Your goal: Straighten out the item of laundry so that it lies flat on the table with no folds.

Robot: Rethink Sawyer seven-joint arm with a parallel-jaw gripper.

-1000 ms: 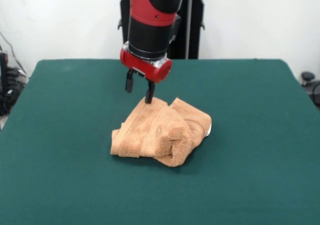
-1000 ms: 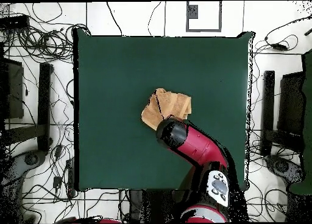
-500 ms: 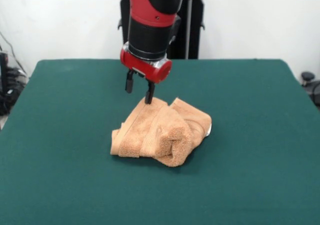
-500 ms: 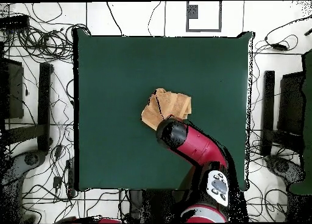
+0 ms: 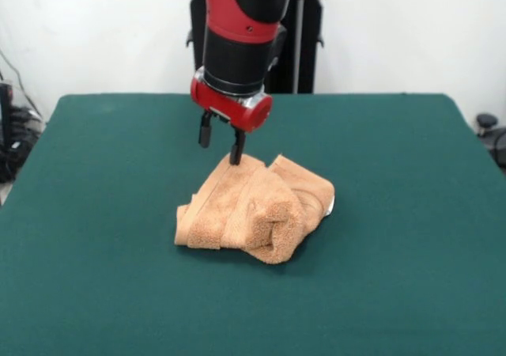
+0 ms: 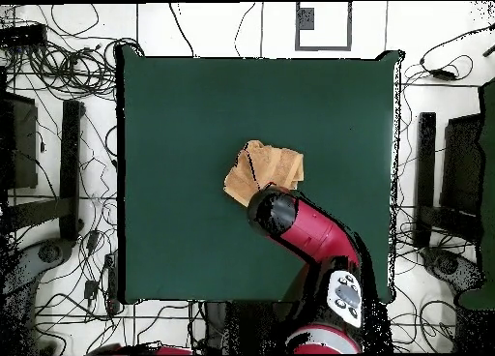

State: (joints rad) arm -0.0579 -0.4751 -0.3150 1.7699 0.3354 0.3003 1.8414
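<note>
The item of laundry (image 5: 257, 206) is an orange-tan terry towel, bunched in a thick rolled heap near the middle of the dark green table (image 5: 95, 213). A small white tag pokes out at its right edge. My gripper (image 5: 220, 149) hangs open just above the heap's far left edge. One black finger tip (image 5: 236, 155) reaches the top fold; the other finger (image 5: 204, 135) hangs free beside it. From overhead the towel (image 6: 269, 165) shows partly, with the arm covering its near side and the gripper hidden under the wrist.
The red and black arm (image 6: 309, 234) reaches in over the table's near edge in the overhead view. Cables and stands (image 6: 58, 130) lie on the floor around the table. A black pedestal (image 5: 296, 39) stands behind the far edge.
</note>
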